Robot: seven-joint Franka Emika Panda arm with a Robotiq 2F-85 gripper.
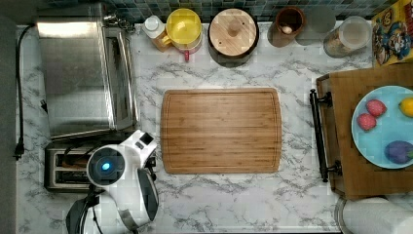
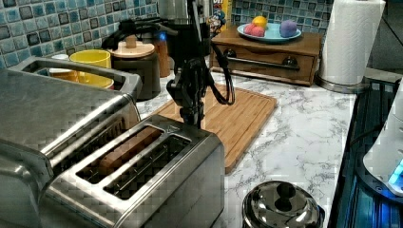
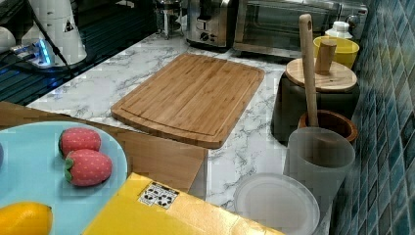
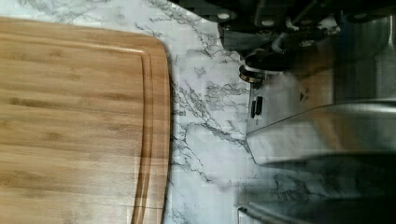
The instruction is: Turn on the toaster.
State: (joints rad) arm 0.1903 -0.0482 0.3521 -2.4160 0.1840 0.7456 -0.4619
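Note:
The toaster (image 2: 142, 164) is a small brushed-steel box with two long top slots. It stands at the top view's lower left (image 1: 61, 168), next to the larger toaster oven. A brown slice (image 2: 126, 149) sits in the slot nearer the oven. My gripper (image 2: 194, 118) hangs straight down at the toaster's end that faces the cutting board, its tip level with the top edge. In the right view the gripper (image 3: 211, 11) is against the toaster's control face (image 3: 208, 29). The wrist view looks down that steel face (image 4: 299, 107), with a small round knob (image 4: 252, 74) just under the gripper.
The toaster oven (image 1: 83, 73) stands close beside the toaster. A bamboo cutting board (image 1: 221, 130) lies mid-counter just past the gripper. A steel pot lid (image 2: 283, 204) sits near the toaster. Jars and a yellow cup (image 1: 184, 27) line the tiled wall. A wooden tray (image 1: 341, 146) holds a blue plate.

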